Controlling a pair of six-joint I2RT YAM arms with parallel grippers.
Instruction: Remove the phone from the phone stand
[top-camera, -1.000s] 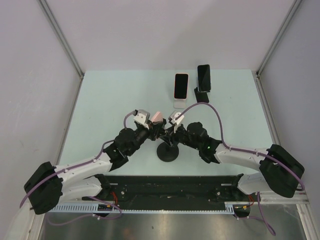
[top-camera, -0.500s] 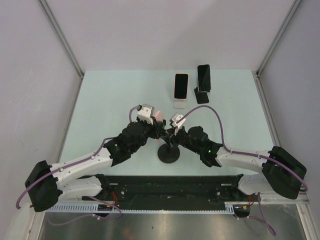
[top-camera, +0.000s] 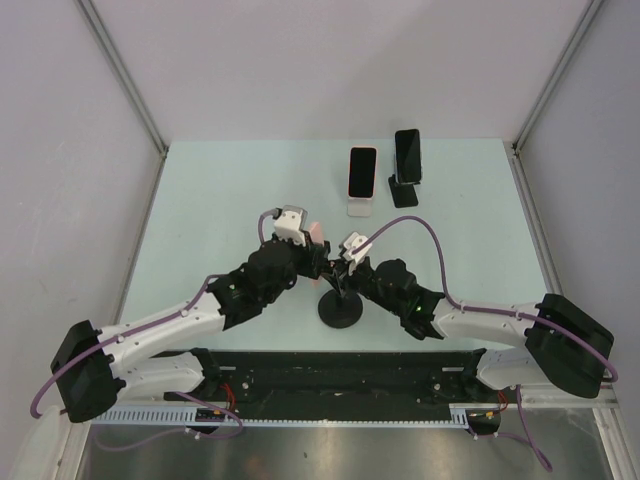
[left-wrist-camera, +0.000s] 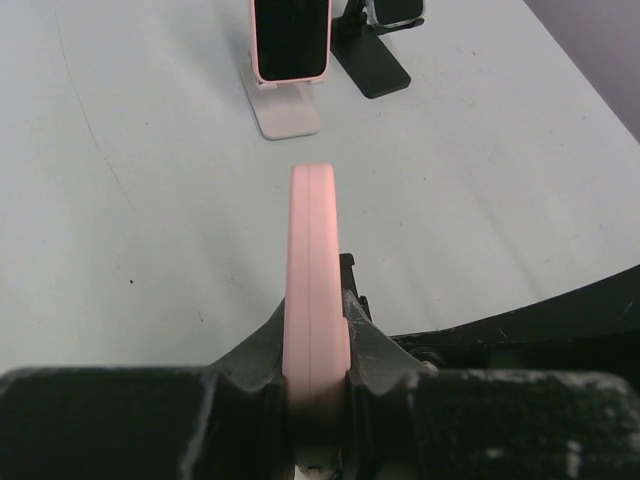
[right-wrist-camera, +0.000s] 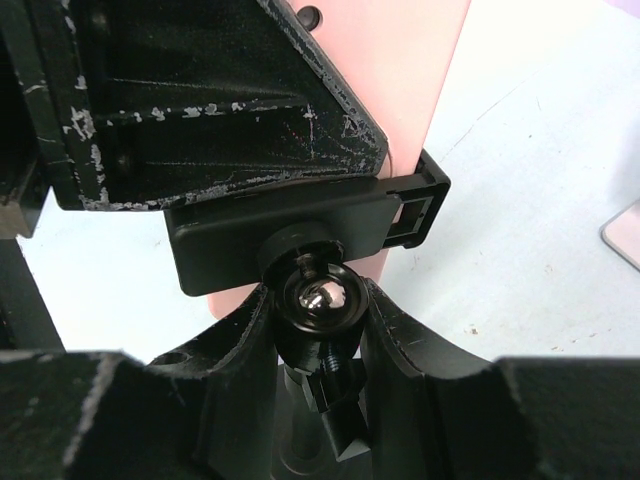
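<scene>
A pink phone (top-camera: 318, 234) sits in the clamp of a black phone stand (top-camera: 338, 310) with a round base, at the table's middle. My left gripper (top-camera: 312, 252) is shut on the phone; in the left wrist view its edge (left-wrist-camera: 315, 260) stands upright between my fingers (left-wrist-camera: 372, 345). My right gripper (right-wrist-camera: 318, 310) is shut on the stand's ball joint (right-wrist-camera: 318, 298), just under the clamp (right-wrist-camera: 300, 228). The clamp's hook wraps the edge of the phone (right-wrist-camera: 400, 60). The left gripper's body (right-wrist-camera: 200, 100) fills the upper left of the right wrist view.
At the back stand a second pink-cased phone (top-camera: 361, 172) on a white stand (left-wrist-camera: 285, 112) and a dark phone (top-camera: 407, 155) on a black stand (left-wrist-camera: 372, 70). Walls close in the table on both sides and at the rear.
The left wrist has shifted slightly towards the back of the table with the phone in its grip. The right arm has barely moved. Both grips are unchanged.
</scene>
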